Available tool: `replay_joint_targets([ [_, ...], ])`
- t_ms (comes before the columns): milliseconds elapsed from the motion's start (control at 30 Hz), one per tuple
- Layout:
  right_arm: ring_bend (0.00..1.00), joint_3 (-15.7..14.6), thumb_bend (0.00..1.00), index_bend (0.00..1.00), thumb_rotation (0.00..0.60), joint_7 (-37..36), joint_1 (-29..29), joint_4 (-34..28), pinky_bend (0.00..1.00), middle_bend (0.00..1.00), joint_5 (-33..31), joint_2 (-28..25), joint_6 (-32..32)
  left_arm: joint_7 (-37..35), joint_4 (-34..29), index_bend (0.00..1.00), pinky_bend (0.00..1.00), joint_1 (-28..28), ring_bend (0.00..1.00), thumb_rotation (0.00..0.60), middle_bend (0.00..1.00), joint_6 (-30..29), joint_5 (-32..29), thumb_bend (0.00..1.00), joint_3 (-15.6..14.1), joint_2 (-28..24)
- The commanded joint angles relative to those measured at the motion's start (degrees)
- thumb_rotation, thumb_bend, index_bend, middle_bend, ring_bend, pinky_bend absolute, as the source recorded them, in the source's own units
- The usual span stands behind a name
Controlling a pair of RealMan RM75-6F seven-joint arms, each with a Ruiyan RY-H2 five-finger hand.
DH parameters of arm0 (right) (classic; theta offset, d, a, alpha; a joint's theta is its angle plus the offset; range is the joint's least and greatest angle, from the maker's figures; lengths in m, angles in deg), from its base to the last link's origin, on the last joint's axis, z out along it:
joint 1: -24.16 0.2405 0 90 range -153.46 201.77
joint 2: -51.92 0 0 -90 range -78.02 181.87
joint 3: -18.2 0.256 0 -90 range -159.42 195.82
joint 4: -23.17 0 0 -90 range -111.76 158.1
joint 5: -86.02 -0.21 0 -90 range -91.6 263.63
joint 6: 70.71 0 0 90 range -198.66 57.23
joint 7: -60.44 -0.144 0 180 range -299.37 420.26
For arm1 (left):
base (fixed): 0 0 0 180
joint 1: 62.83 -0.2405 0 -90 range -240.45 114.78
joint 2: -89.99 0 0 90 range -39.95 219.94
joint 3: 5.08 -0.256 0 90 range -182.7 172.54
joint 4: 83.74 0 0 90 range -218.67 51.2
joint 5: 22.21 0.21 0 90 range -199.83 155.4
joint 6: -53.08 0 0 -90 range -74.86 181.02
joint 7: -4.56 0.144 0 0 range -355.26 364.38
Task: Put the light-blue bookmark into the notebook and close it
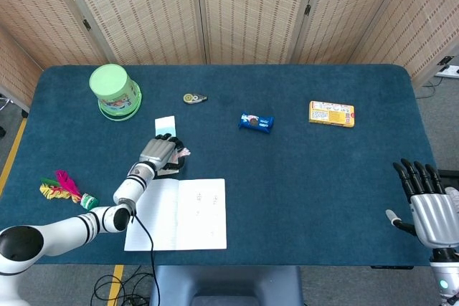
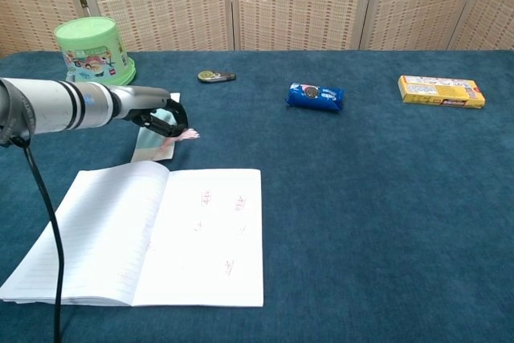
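Note:
The light-blue bookmark [image 1: 165, 123] [image 2: 152, 145] with a pink tassel lies just beyond the open notebook [image 1: 181, 214] [image 2: 161, 230]. The notebook is spread flat on the blue table near its front left edge. My left hand [image 1: 161, 154] [image 2: 161, 118] is over the bookmark's near half with its fingers curled around it. The bookmark is still on the cloth. My right hand [image 1: 426, 202] hovers off the table's front right corner, fingers straight and apart, holding nothing. It shows only in the head view.
An upturned green cup [image 1: 115, 91] [image 2: 94, 50] stands at the back left. A small round gadget [image 1: 194, 97] [image 2: 216, 76], a blue cookie pack [image 1: 256, 121] [image 2: 315, 95] and a yellow box [image 1: 331, 113] [image 2: 441, 91] lie across the back. A feathered toy [image 1: 64, 188] lies at the left edge.

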Motion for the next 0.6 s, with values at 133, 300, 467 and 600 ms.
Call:
replay_joint_targets([
  [133, 0.00, -0.14, 0.14, 0.04, 0.600, -0.19, -0.22, -0.06, 0.00, 0.06, 0.59, -0.11, -0.57, 1.15, -1.75, 0.24, 0.13, -1.25, 0.07, 0.249, 0.18, -1.69, -2.21, 0.52, -1.21, -2.40],
  [300, 0.00, -0.19, 0.14, 0.04, 0.600, -0.62, -0.40, 0.16, 0.00, 0.06, 0.99, -0.06, -1.04, 1.29, -5.04, 0.24, 0.13, -2.79, 0.07, 0.248, 0.18, -3.25, -1.36, 0.52, -2.23, -5.78],
  [467, 0.00, -0.26, 0.14, 0.04, 0.600, -1.05, -0.39, 0.56, 0.00, 0.06, 0.99, 0.13, -0.86, -0.73, -8.75, 0.20, 0.13, -5.83, 0.07, 0.429, 0.18, -6.33, 5.59, 0.52, -3.31, -8.85],
  [600, 0.00, -0.27, 0.14, 0.04, 0.600, -1.05, -0.23, 0.60, 0.00, 0.06, 1.24, 0.24, -0.73, -3.40, -10.20, 0.16, 0.13, -8.54, 0.07, 0.600, 0.18, -9.23, 13.43, 0.52, -4.20, -10.54],
])
